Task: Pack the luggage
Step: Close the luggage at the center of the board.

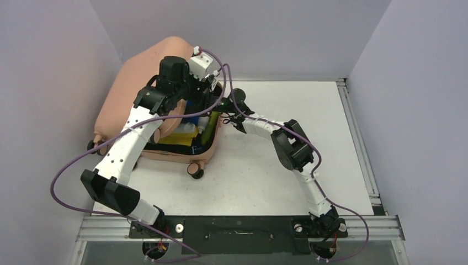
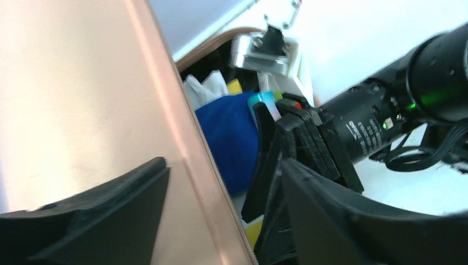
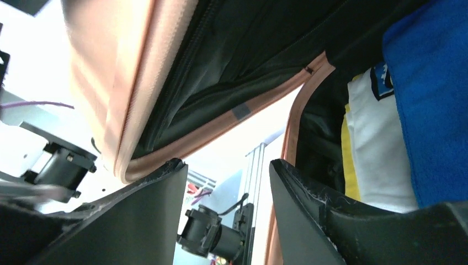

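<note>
Suitcase (image 1: 176, 156), salmon-pink hard shell with rounded corners, at the far left of the white table (image 1: 287, 165), its lid (image 1: 138, 83) tilted partway over the packed base.
My left gripper (image 2: 221, 165) is nearer, fingers spread astride the lid's rim. My right gripper (image 3: 225, 163), also spread, sits just under that rim. A blue cloth (image 2: 229, 138) lies inside.

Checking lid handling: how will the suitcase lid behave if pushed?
The lid looks hard and smooth, so probably stiff and slippery. Half-raised, it likely swings on its hinge. With its wheel sideways, the suitcase probably slides, not rolls.
</note>
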`<state>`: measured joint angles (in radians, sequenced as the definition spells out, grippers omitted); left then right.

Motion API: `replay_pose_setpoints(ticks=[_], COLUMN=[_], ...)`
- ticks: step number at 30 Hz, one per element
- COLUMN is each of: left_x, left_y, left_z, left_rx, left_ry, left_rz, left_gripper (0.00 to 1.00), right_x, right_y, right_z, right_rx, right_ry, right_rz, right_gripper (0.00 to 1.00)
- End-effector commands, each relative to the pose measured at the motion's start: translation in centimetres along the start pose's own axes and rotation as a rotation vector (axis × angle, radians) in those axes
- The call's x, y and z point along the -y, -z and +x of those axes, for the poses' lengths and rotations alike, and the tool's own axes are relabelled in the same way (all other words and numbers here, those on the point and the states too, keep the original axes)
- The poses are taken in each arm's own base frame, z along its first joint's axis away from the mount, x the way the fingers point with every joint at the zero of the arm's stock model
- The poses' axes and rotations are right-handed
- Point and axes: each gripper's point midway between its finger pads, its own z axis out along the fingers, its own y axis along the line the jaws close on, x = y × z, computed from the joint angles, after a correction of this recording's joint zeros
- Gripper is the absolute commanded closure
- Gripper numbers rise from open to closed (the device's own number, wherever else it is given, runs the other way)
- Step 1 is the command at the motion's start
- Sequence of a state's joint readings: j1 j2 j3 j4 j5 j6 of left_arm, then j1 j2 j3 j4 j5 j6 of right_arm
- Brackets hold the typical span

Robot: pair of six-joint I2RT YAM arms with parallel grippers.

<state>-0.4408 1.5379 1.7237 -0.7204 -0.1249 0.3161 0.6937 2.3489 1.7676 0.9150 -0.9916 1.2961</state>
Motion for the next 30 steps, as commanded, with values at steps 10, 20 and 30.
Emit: replay_pose_setpoints(ticks=[10,20,30], left_x=[2.3,-8.7,-15.8], left_y=[7.2,6.9,1.8], left_z=[-6.8,-3.7,7.3], left_rx=[0.338,0.282,0.028], left_ry=[0.257,0.395,0.375], left_rz=[0.356,-0.075,-0.34], left_gripper=[0.04,0.04,0.04], right_x=[-2.6,-1.1,-1.1], right_y=[0.8,5.3,9.6], right_z=[-1.2,-2.1,-3.5], right_rx=[0.059,0.097,0.094], right_ry=[0.028,0.014,0.052], right_rz=[-0.053,0.003,0.081], right_gripper=[0.38,0.35,0.28])
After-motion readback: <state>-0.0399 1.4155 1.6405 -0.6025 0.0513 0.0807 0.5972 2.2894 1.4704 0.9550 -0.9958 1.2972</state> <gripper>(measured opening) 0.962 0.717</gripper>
